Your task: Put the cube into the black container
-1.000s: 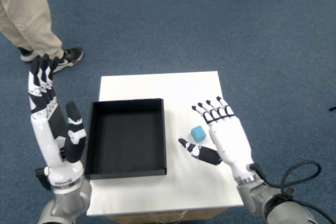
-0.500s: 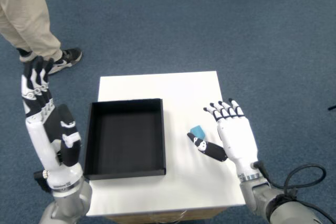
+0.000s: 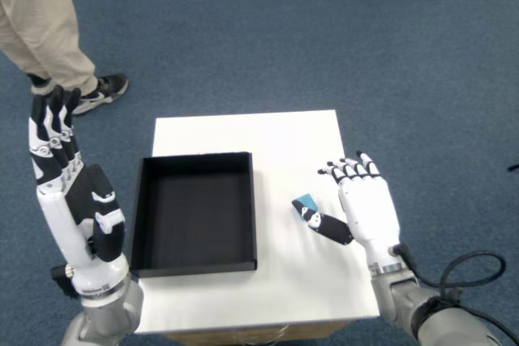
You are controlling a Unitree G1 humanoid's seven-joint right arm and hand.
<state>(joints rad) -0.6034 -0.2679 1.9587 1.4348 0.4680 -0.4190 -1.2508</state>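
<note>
Head view. The cube (image 3: 305,201), small and light blue, sits on the white table (image 3: 276,131), to the right of the black container (image 3: 195,212) and apart from its right wall, with a strip of bare tabletop between them. The container is open-topped and nothing shows inside it. The right hand (image 3: 366,210) lies farther right of the container than the cube, back of the hand up, its four fingers (image 3: 347,171) extended and only slightly spread, pointing away from the robot. The thumb (image 3: 324,224) reaches out sideways toward the container, and its tip lies across the cube, at the edge toward the container; whether it truly touches I cannot tell. Nothing is clasped: the cube is on the table, outside the palm, on the thumb side. Key relation: the cube lies to the container side of the fingers and is partly covered by the thumb's end, so the four fingers have no contact with it. It shows no long axis that matters, being roughly equal-sided. The left hand (image 3: 77,200) is raised to the left of the container, off the table's left edge, well apart from the cube; the right hand is clearly the nearer. Judgement: grasp not yet made; closing should bring the fingers over toward the thumb.
</note>
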